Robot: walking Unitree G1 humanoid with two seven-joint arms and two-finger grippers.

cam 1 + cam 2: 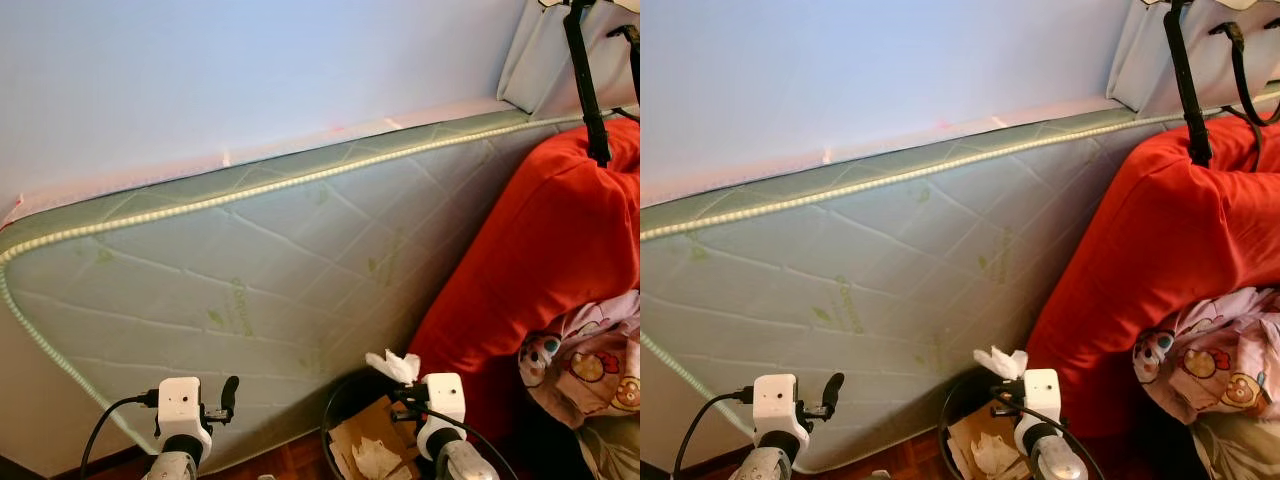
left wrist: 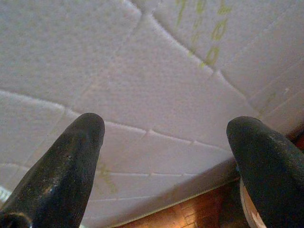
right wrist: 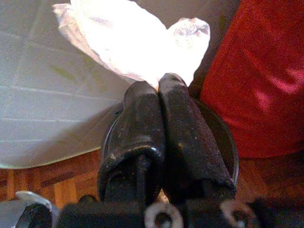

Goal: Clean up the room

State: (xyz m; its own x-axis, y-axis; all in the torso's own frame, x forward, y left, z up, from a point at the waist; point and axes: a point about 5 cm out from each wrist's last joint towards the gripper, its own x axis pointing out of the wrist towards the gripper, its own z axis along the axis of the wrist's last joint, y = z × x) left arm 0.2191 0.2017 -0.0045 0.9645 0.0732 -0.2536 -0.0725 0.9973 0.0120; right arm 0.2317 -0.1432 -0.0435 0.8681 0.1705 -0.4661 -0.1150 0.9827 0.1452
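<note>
Right tool: clamping a crumpled white tissue above the black waste bin.
Left tool: hovering, fingers apart, facing the quilted mattress.
Beside bin: red cushion.

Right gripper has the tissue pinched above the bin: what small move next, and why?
Probably open the right gripper: it holds the white tissue directly above the black bin, which already holds cardboard and paper scraps, so it should fall in.

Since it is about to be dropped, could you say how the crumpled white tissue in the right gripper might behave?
The crumpled white tissue looks limp and light, so it may flutter. Pinched by the right gripper above the round black bin, it probably falls inside.
</note>
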